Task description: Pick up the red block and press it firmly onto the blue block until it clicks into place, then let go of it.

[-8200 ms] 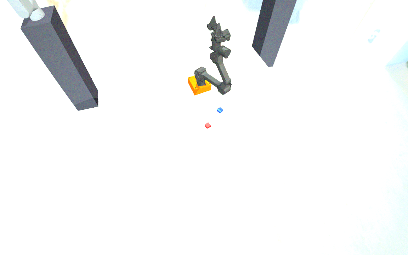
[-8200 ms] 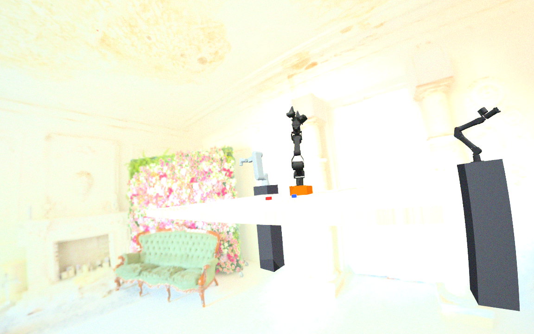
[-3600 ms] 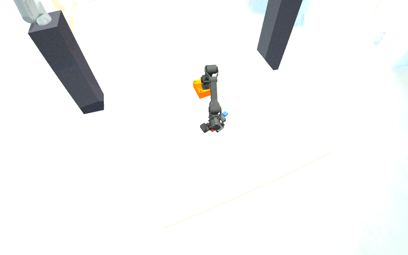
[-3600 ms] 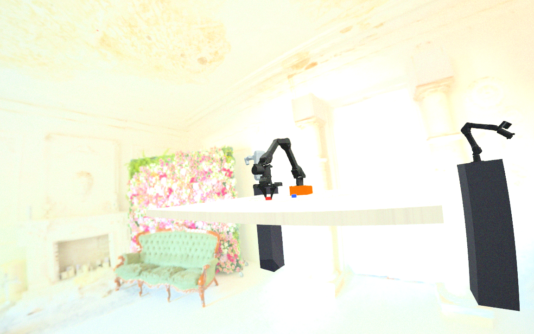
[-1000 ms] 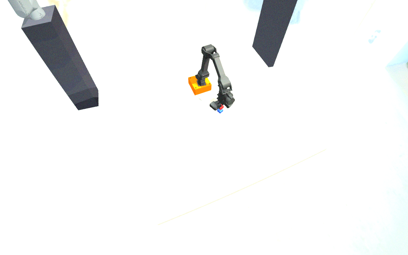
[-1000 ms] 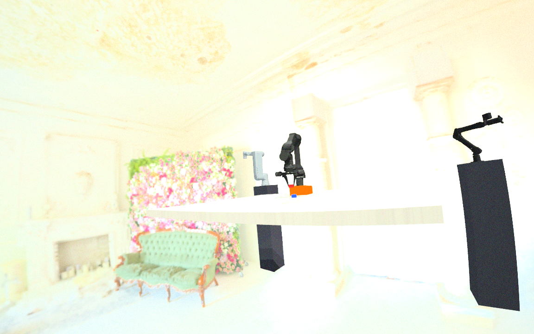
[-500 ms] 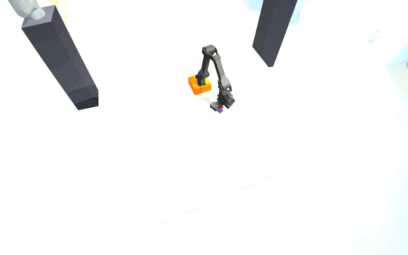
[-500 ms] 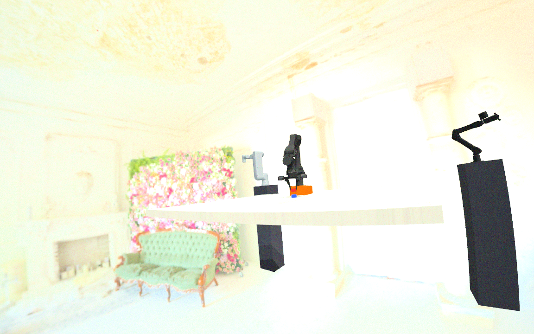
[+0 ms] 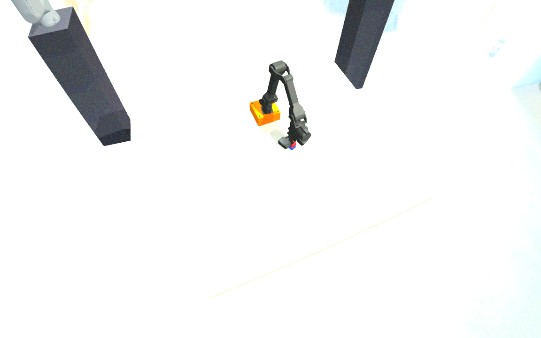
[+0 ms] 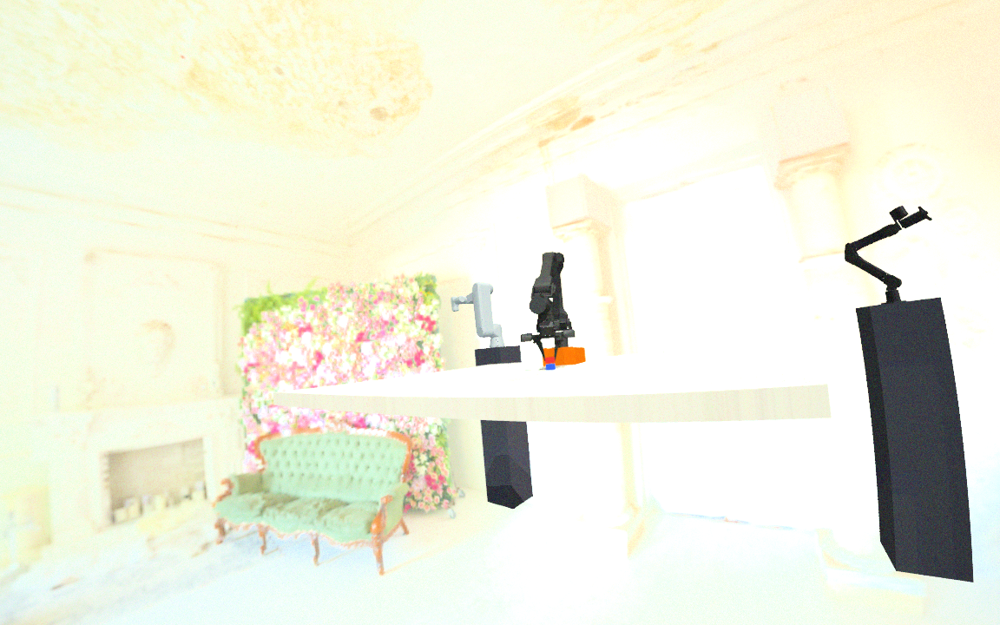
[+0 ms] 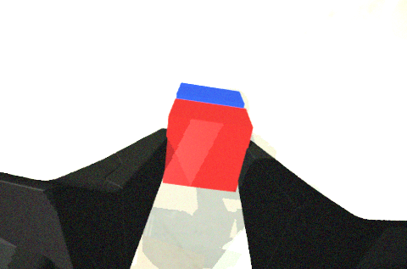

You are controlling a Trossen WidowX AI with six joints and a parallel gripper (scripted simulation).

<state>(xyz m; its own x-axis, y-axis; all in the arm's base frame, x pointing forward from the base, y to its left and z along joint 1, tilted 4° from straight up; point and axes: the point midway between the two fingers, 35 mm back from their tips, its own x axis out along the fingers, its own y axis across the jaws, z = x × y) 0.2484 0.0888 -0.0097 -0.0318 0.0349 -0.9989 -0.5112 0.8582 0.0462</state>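
My gripper (image 11: 205,142) is shut on the red block (image 9: 293,144) (image 10: 549,359) (image 11: 208,150), with one finger on each side of it. The blue block (image 9: 290,148) (image 10: 550,366) (image 11: 209,95) stands on the table directly under the red block. In the exterior view the two look stacked, with no gap that I can make out. In the wrist view only a strip of the blue block shows beyond the red block's far edge; its studs are hidden. Whether the blocks are fully joined I cannot tell.
The arm's orange base (image 9: 265,115) (image 10: 569,356) stands close behind the blocks. The white table's front edge (image 10: 643,405) shows in the exterior view. Dark pedestals (image 9: 81,75) (image 10: 915,435) with other arms stand away from the table.
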